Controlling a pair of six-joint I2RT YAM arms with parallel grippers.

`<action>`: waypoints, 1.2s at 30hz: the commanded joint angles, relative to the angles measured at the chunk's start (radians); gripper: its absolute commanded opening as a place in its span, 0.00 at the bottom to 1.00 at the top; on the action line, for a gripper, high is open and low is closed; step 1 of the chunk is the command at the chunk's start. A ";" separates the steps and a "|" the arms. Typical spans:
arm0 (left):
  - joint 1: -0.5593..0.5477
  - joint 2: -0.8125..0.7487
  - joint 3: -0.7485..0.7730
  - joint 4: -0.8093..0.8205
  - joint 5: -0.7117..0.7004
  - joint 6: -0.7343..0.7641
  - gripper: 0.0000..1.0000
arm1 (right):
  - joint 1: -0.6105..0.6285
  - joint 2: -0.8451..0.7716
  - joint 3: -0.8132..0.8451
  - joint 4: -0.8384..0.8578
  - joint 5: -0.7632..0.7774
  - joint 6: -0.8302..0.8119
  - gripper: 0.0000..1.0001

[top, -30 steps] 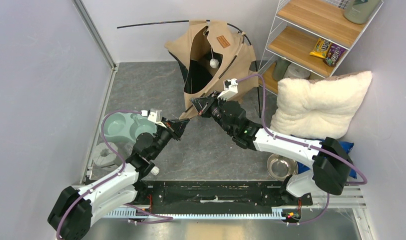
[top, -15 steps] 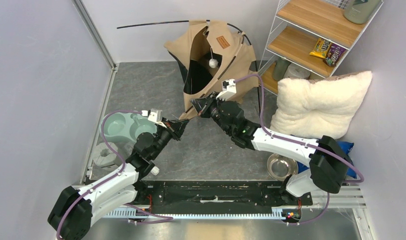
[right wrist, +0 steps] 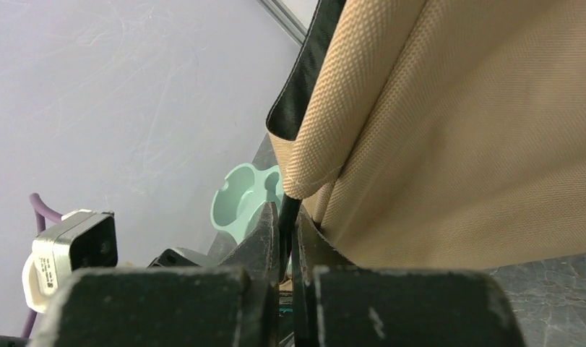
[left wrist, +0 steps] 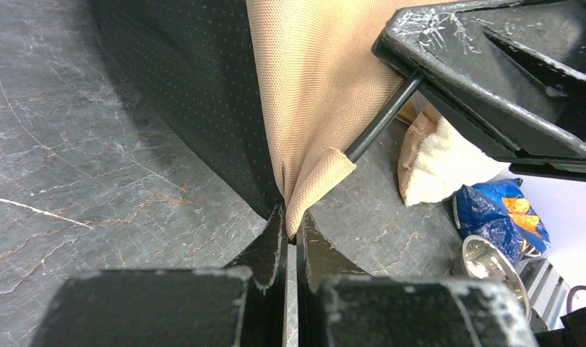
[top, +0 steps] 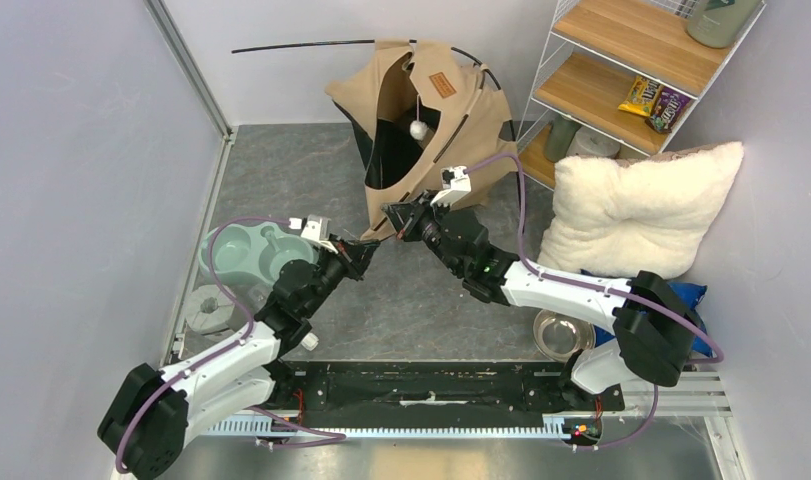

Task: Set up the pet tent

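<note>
Pet tent (top: 451,110) sits lopsided at the far middle of the floor, with both grippers pinched tight at its near corner.
The left gripper (left wrist: 290,233) is clenched on the tip of the tent's tan corner pocket. Just beside it, the right gripper (right wrist: 286,217) is clamped on the black pole (left wrist: 376,124) where it enters that pocket. The grey marbled floor (top: 281,170) is enclosed by pale walls (top: 81,150). A mint-green double bowl (top: 251,250) lies at the left and a fluffy white pillow (top: 631,210) at the right. A steel bowl (top: 561,332) sits near right, and a wire rack with wooden shelves (top: 621,60) stands far right.
</note>
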 commanded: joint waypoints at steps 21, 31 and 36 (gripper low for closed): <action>0.001 0.000 0.037 -0.051 0.079 0.033 0.02 | 0.008 0.051 -0.003 0.136 0.257 -0.179 0.00; 0.001 0.011 0.087 -0.070 0.095 0.033 0.02 | 0.039 0.041 -0.023 0.166 0.054 -0.228 0.00; 0.001 0.008 0.123 -0.101 0.114 0.027 0.02 | 0.063 0.065 -0.021 0.143 0.093 -0.249 0.00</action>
